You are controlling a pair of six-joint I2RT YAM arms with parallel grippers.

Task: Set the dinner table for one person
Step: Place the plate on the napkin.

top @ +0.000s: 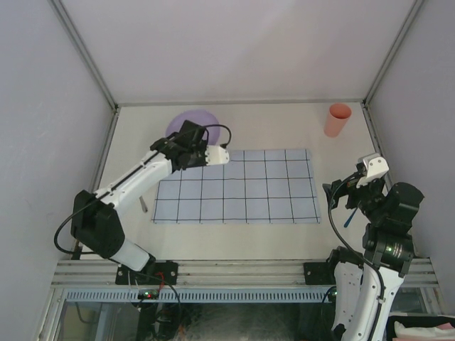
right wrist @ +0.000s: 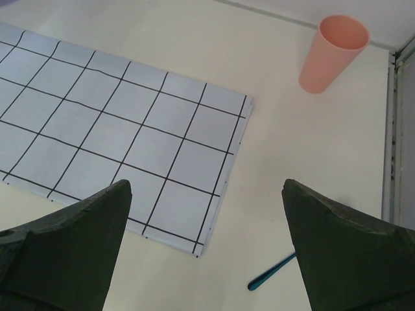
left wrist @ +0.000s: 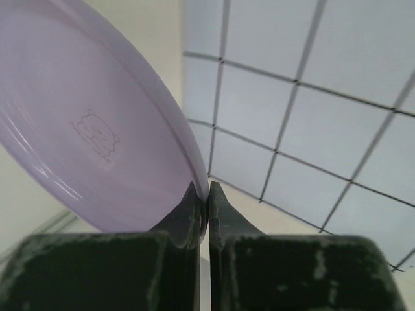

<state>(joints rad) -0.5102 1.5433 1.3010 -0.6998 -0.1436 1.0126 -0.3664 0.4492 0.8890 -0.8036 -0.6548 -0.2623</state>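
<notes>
Left gripper (left wrist: pixel 207 189) clamped on the rim of the tilted plate (left wrist: pixel 97 123) at the cloth's (top: pixel 242 192) far-left corner. Right gripper (right wrist: pixel 207 186) spread wide above the table (top: pixel 284 124), right of the cloth lying mid-table; cup (top: pixel 338 119) far right

Seen from above, the purple plate (top: pixel 186 121) is largely covered by the left gripper (top: pixel 213 153) and its wrist; only its far arc shows. In the left wrist view the plate runs off the top and left edges, and the faint mark (left wrist: pixel 96 134) stamped on it is too small to read. In the right wrist view the checked cloth (right wrist: pixel 110 129) is cut by the left edge. There the teal handle (right wrist: pixel 269 277) has one end hidden behind a finger (right wrist: pixel 343 253) of the right gripper (right wrist: pixel 206 188), so the utensil cannot be told. A small grey item (top: pixel 142 204) on the counter (top: pixel 234 238), beside the left arm, is too small to identify.
</notes>
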